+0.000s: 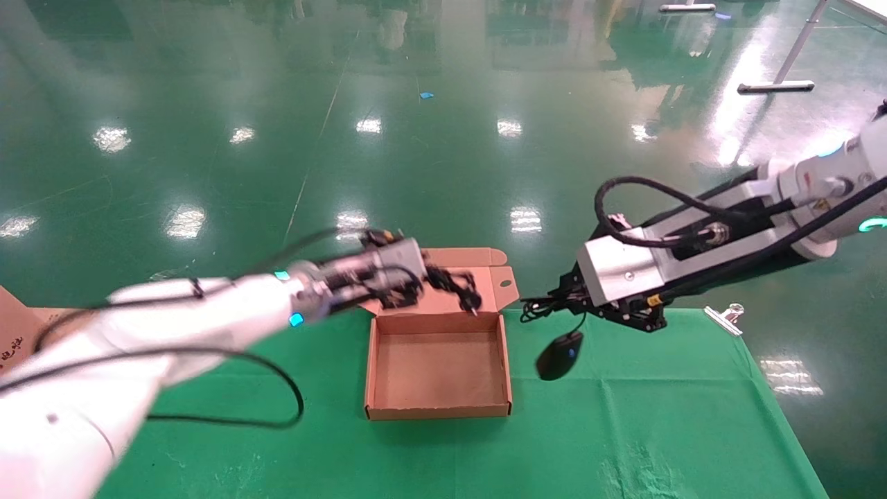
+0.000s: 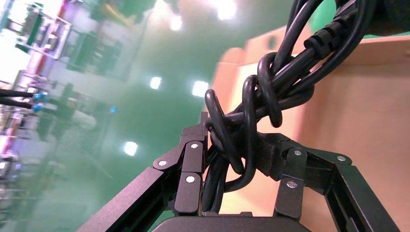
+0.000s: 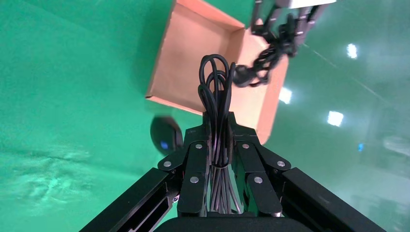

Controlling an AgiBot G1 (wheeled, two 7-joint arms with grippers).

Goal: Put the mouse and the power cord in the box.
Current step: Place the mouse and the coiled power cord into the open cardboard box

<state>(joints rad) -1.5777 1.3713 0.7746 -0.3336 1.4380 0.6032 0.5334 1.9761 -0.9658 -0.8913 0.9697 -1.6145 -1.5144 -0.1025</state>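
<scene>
The open cardboard box [image 1: 375, 360] lies on the green cloth, its lid [image 1: 495, 277] standing up at the back. My left gripper [image 1: 428, 281] is shut on the bundled black power cord [image 1: 454, 285], holding it above the box's back wall. In the left wrist view the left gripper [image 2: 237, 137] clamps the knotted power cord [image 2: 270, 82] in front of the box [image 2: 367, 111]. My right gripper [image 1: 554, 301] is shut on the mouse's coiled thin cable [image 3: 216, 87]. The black mouse [image 1: 560, 355] dangles just right of the box, low over the cloth. The right wrist view shows the right gripper [image 3: 218, 121], the mouse [image 3: 164, 135] and the box [image 3: 193, 53].
A metal clip [image 1: 724, 317] lies at the table's back right edge. Part of another brown carton [image 1: 14, 333] shows at the far left. The green cloth [image 1: 624, 430] stretches in front of and to the right of the box; beyond the table is shiny green floor.
</scene>
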